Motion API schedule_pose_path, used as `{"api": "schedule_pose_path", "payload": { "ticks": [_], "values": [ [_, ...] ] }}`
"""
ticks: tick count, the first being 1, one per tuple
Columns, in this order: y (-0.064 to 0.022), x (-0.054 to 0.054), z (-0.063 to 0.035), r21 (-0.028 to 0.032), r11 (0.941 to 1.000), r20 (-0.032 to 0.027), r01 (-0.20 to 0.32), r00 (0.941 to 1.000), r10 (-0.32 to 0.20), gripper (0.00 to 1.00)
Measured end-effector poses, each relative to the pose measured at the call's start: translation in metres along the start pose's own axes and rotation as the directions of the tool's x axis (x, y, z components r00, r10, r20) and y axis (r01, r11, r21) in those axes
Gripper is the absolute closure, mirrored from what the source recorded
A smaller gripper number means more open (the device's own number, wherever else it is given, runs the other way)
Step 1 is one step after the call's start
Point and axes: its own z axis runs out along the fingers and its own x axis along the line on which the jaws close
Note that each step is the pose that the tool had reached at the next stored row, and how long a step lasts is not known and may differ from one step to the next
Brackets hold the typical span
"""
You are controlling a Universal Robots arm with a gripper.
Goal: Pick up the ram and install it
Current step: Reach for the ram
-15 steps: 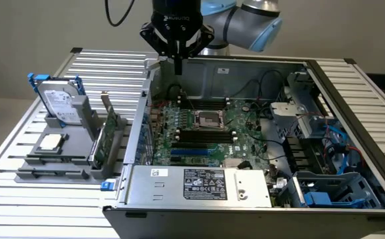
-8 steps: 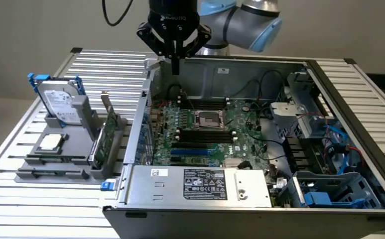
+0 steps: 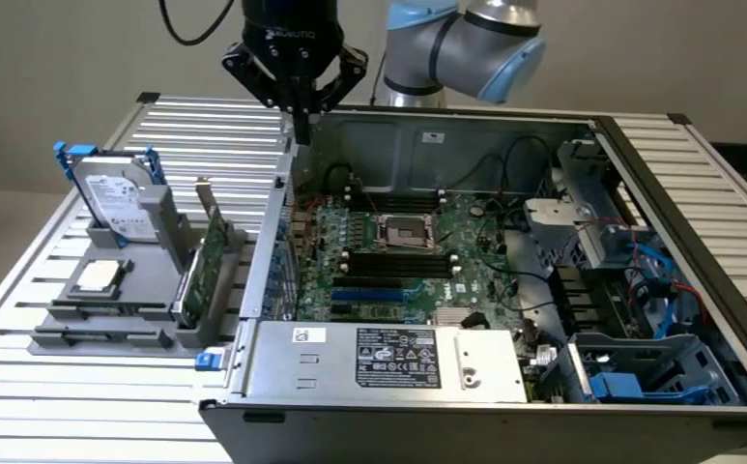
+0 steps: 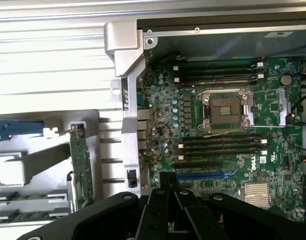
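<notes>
An open computer case point(image 3: 476, 145) is seen on the slatted desk point(image 3: 38, 425), with its motherboard point(image 3: 476, 280) exposed. A gray holder point(image 3: 90, 340) is set beside it. The end effector point(image 3: 301, 121) is held clenched and empty above the case's wall. The ram point(image 4: 28, 216) is left lying in the holder.

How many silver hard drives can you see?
1. The hard drive stands upright in the gray holder at the exterior view's left, outside the computer case. Others may hide inside the case.
</notes>
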Motion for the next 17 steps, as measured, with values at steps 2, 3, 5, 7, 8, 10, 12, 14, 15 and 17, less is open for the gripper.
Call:
{"api": "schedule_pose_path", "payload": {
  "ticks": [2,3,5,7,8,10,12,14,15,17],
  "values": [
    [-0.0007,0.009,0.0002,0.0002,1.0,-0.0027,0.0,1.0,0.0,0.89],
    [-0.001,0.014,0.0003,0.0003,1.0,-0.0038,0.0,1.0,0.0,0.89],
    [-0.0017,0.023,0.0007,0.0004,1.0,-0.005,0.0,1.0,0.0,0.89],
    [-0.0024,0.032,0.0011,0.0004,1.0,-0.0054,0.0,1.0,0.0,0.89],
    [-0.0027,0.036,0.0013,0.0004,1.0,-0.0056,0.0,1.0,0.0,0.89],
    [-0.0033,0.045,0.0019,0.0004,1.0,-0.0057,0.0,1.0,0.0,0.89],
    [-0.004,0.055,0.0025,0.0005,1.0,-0.0057,0.0,1.0,0.0,0.89],
    [-0.0047,0.064,0.0032,0.0005,1.0,-0.0057,0.0,1.0,0.0,0.89],
    [-0.0051,0.068,0.0036,0.0004,1.0,-0.0057,0.0,1.0,0.0,0.89],
    [-0.0057,0.077,0.0042,0.0006,1.0,-0.0059,0.0,1.0,0.0,0.89]
  ]
}}
